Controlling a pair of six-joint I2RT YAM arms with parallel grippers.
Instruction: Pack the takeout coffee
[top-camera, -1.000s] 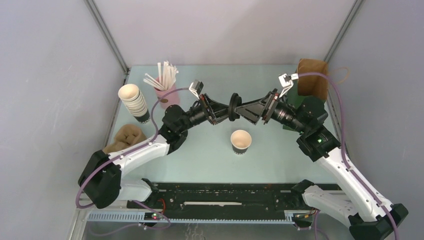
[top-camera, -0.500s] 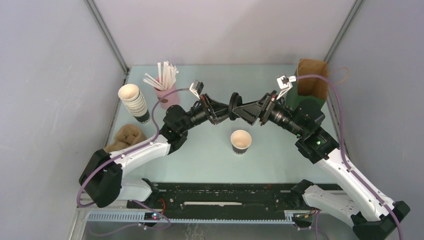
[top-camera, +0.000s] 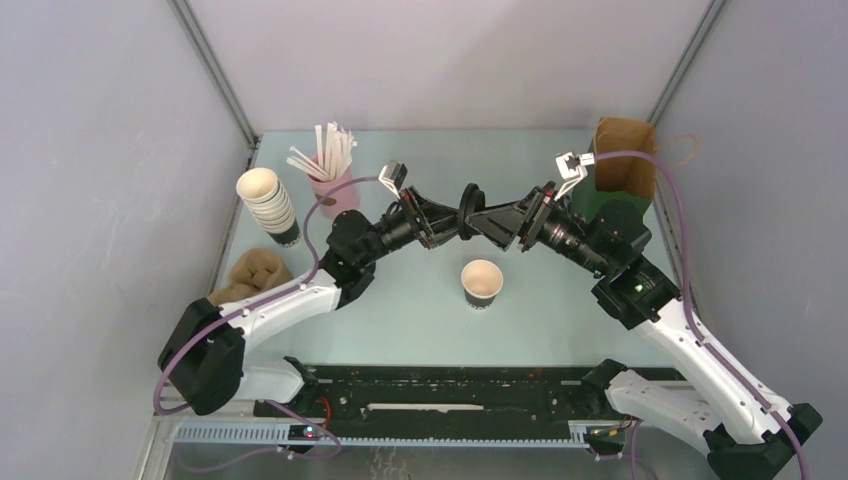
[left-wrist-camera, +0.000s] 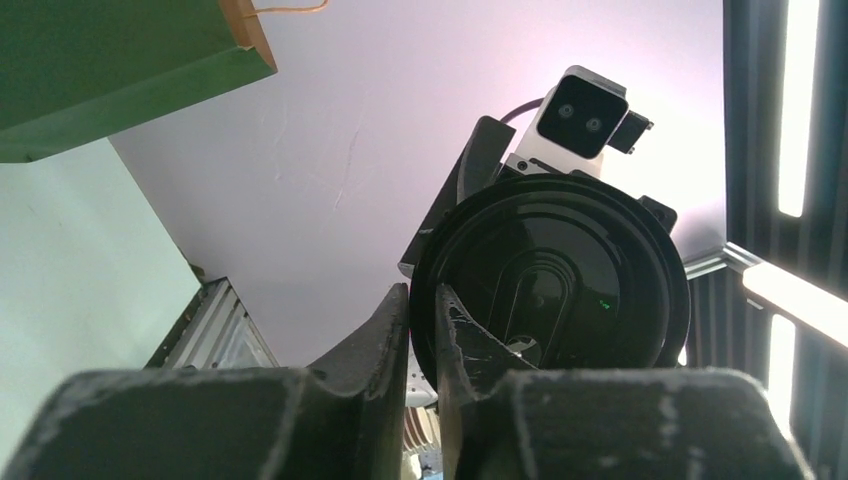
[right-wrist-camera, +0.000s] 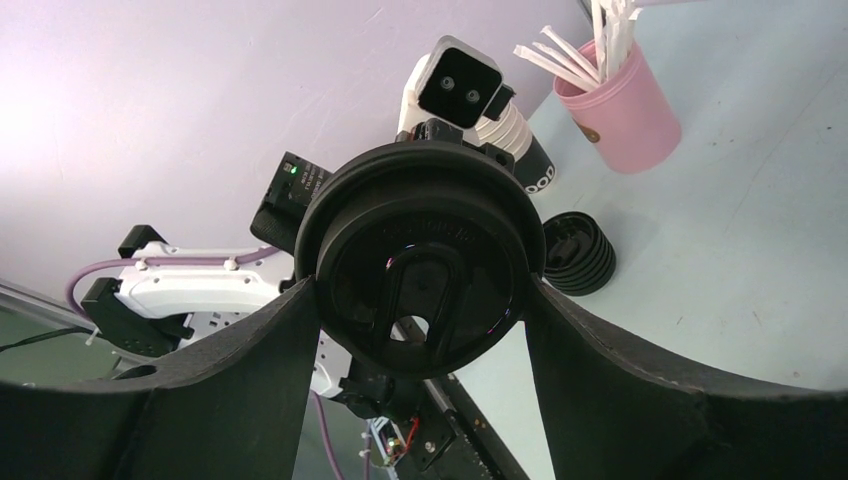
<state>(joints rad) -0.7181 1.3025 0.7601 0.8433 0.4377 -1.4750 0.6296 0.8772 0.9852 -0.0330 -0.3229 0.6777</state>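
Pale green table (top-camera: 540, 170), seen from above: a lone lidless paper cup (top-camera: 482, 283) stands mid-table. At the left rear are a stack of cream-lined cups (top-camera: 268, 205) and a pink cup (top-camera: 335, 190) of white stirrers (top-camera: 330, 150). Loose black lids (right-wrist-camera: 578, 252) sit nearby (visible only from the right wrist). A paper bag (top-camera: 625, 158) stands right rear, and a crumpled tan bundle (top-camera: 250, 275) lies at the left edge.

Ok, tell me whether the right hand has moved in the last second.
No: the right hand has stayed in place, at the black lid.
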